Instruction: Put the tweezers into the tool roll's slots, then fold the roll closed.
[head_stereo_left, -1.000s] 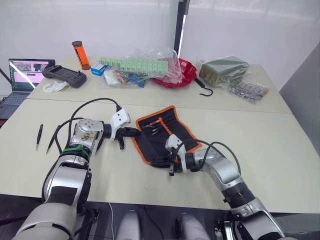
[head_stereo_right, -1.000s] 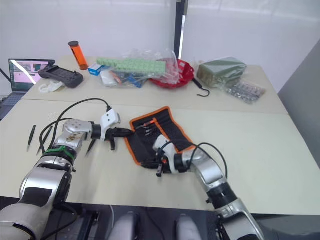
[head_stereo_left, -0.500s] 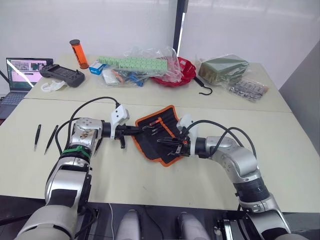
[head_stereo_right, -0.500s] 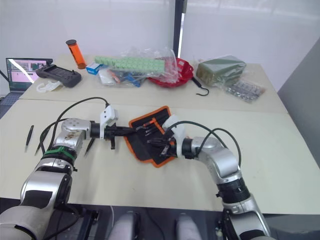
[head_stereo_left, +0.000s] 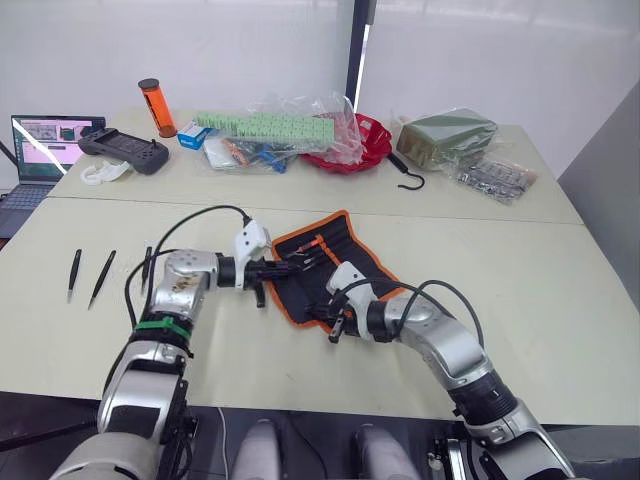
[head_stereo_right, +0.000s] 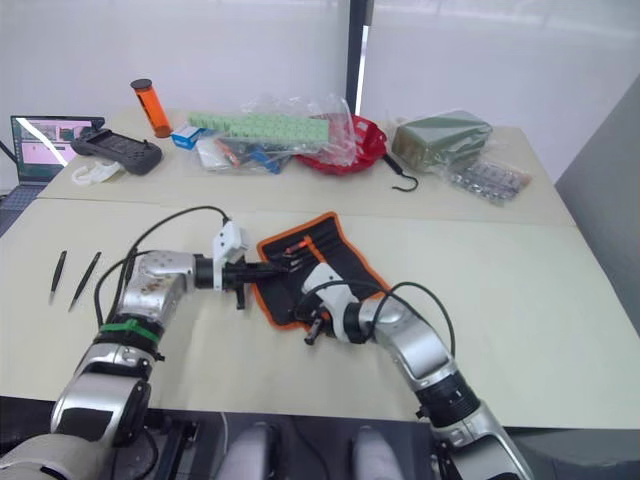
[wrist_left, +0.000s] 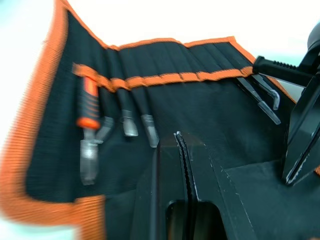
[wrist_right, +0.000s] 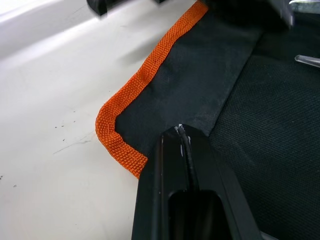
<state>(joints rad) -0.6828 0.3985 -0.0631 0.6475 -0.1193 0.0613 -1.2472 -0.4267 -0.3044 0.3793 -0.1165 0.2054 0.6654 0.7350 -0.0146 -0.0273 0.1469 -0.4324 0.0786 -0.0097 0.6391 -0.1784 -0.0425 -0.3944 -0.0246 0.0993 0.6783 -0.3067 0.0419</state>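
Both grippers at the open tool roll (head_stereo_left: 335, 270).
Left gripper (wrist_left: 176, 136) and right gripper (wrist_right: 179, 129) jaws look pressed together; roll's orange edge just beside right jaws.

The tool roll (head_stereo_left: 330, 270) was black with bright orange edge trim and an orange band across its slots (wrist_left: 165, 79). The tweezers (head_stereo_left: 75, 272) were black, the table (head_stereo_left: 560, 290) pale cream, and the tube (head_stereo_left: 155, 108) orange with a black cap.
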